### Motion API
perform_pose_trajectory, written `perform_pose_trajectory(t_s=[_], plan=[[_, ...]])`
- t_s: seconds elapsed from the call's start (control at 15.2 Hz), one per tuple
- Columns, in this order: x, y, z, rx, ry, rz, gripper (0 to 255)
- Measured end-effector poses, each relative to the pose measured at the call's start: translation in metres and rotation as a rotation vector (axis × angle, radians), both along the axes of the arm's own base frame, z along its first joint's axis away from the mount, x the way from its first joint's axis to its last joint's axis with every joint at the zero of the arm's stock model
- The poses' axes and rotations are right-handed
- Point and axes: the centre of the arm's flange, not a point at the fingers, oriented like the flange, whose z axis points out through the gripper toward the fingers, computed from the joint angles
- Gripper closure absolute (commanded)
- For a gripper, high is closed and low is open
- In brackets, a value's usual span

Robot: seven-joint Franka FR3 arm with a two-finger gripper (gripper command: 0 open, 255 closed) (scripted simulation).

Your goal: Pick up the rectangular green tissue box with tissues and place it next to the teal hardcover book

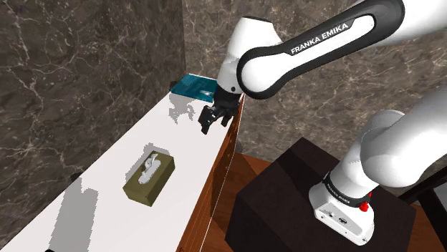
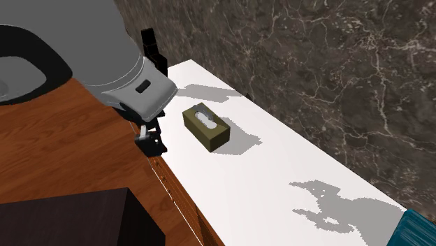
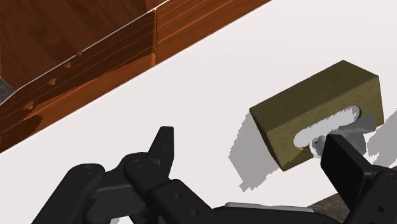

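Tool is open and empty, hovering at the surface wood-side edge; box sits mid-surface, book way off at the end.

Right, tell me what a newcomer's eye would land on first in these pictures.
First the big white arm lettered FRANKA EMIKA, spanning the shoulder view's upper right, with its black gripper open over the white counter's wooden front edge. Next the olive-green tissue box, lying alone mid-counter with white tissue at its slot. Last the teal book at the counter's far end, against the dark marbled wall.
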Motion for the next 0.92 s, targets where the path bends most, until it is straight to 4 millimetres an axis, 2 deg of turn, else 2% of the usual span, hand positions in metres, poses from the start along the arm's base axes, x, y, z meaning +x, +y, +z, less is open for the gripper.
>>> perform_pose_trajectory(t_s=[0.33, 0.92], plan=[[0.017, 0.051, -0.035, 0.038, -0.011, -0.011, 0], [0.047, 0.143, -0.087, 0.107, -0.031, -0.031, 0]])
